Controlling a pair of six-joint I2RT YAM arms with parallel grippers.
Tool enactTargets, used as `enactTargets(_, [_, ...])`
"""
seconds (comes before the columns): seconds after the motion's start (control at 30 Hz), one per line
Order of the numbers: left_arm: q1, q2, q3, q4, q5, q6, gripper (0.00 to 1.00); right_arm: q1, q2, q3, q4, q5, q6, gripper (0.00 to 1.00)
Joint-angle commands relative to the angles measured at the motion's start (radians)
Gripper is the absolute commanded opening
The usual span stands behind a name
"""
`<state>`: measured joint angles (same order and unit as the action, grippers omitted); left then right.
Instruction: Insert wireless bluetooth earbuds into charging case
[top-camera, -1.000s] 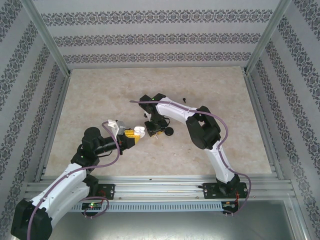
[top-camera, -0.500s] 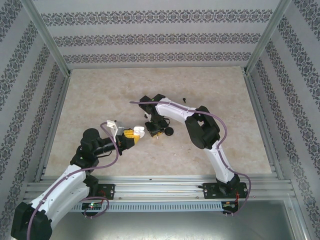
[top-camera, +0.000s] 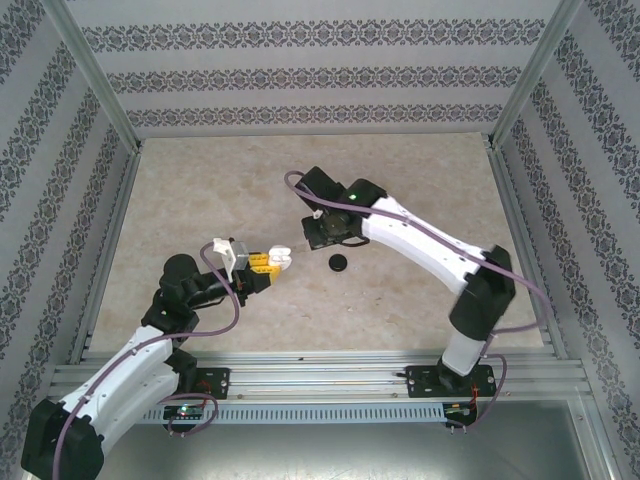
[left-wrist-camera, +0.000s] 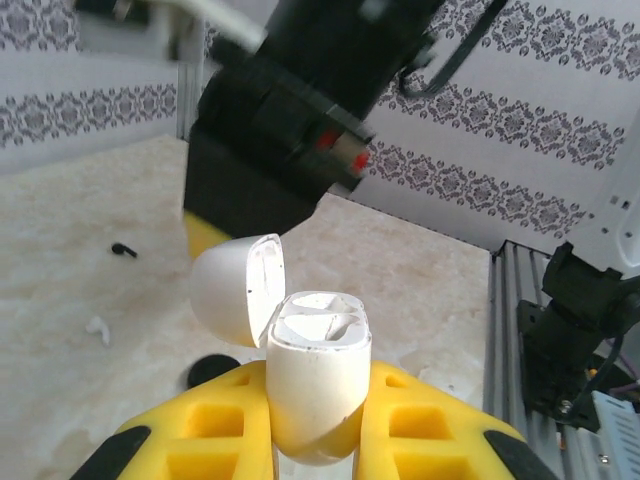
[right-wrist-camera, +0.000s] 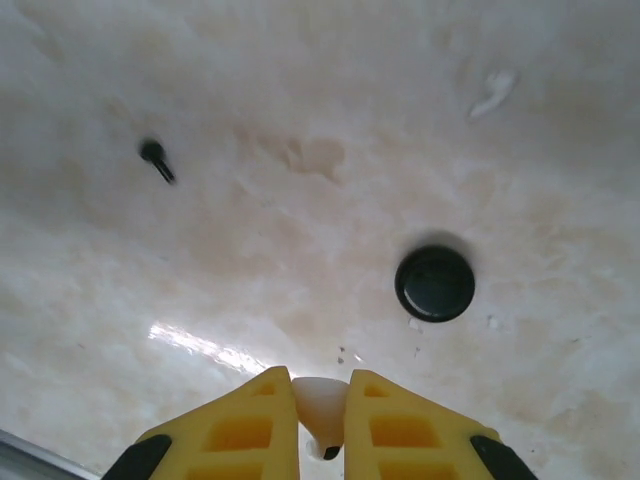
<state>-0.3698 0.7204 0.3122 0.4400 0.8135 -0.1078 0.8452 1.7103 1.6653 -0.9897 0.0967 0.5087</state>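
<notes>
**Right gripper has a white earbud; left gripper presents the open case**

Left gripper (top-camera: 272, 261): clenched on the white charging case (left-wrist-camera: 318, 365), which you see gripped low down between the yellow fingers and raised off the table (top-camera: 200, 190). The case stands upright. Its lid (left-wrist-camera: 238, 300) is hinged open, to the left in the left wrist view. Two recesses show in the top of the case; you cannot tell whether anything sits in them.

Right gripper (right-wrist-camera: 320, 390): closed on a small white earbud (right-wrist-camera: 316, 410), pinched between the fingertips and held above the table. In the top view this gripper hangs behind and to the right of the case, apart from it.

On the table below the right gripper:
- black round case (right-wrist-camera: 435, 283), lying flat, just right of the gripper's line
- black earbud (right-wrist-camera: 157, 162), loose, well to the left
- second white earbud (right-wrist-camera: 492, 92), loose, far side, well apart from the black round case
</notes>
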Motion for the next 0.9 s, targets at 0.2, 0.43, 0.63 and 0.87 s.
enactTargets(0.2, [-0.025,0.037,0.107,0.135,-0.15,0.157,0.0,0.219,-0.268,-0.137,0.23,0.348,0.049,0.11])
enactTargets(0.43, [-0.026,0.06,0.116,0.158,-0.136,0.142,0.0,0.284,-0.301,-0.136,0.346,0.311,0.067,0.11])
enactTargets(0.63, [-0.026,0.059,0.1,0.187,-0.123,0.098,0.0,0.299,-0.267,-0.096,0.371,0.272,0.057,0.11])
enactTargets(0.87, [-0.026,0.059,0.099,0.183,-0.113,0.056,0.0,0.276,-0.264,-0.139,0.453,0.187,0.086,0.11])
